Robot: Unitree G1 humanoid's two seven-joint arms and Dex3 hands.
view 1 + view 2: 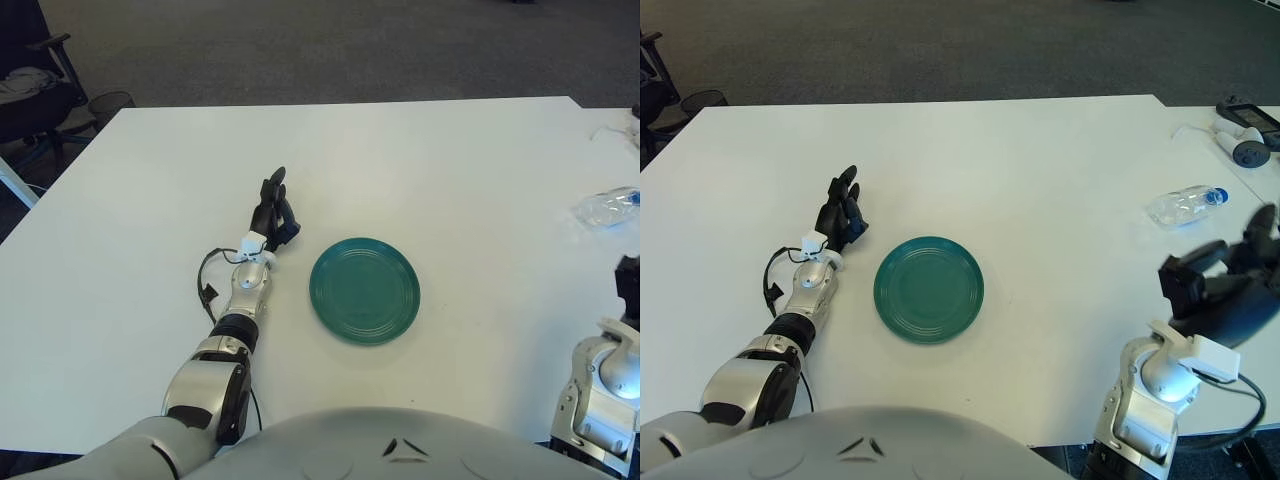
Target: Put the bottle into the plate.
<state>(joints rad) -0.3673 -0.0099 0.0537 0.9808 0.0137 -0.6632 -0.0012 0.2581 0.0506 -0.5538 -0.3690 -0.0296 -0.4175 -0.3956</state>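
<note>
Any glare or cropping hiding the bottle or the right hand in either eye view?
Left eye view: the bottle sits at the right edge, partly cut off, and the right hand is nearly out of frame. Right eye view: bottle shows whole, right hand is partly cut off at the right edge, no glare on the plate or table.

Floor: dark grey carpet (330, 45), filling the far band from 10 to 2 o'clock.
Table: large white table (420, 160), far edge running straight across, near corners cut off by the views.
Chair: black office chair (30, 85) at 10 o'clock, off the table's far left corner, a pale cloth (25, 82) on its seat.
Bin: dark mesh wastebasket (108, 105) just beside the chair (partly behind the table corner).
Light: even, soft shadows.
</note>
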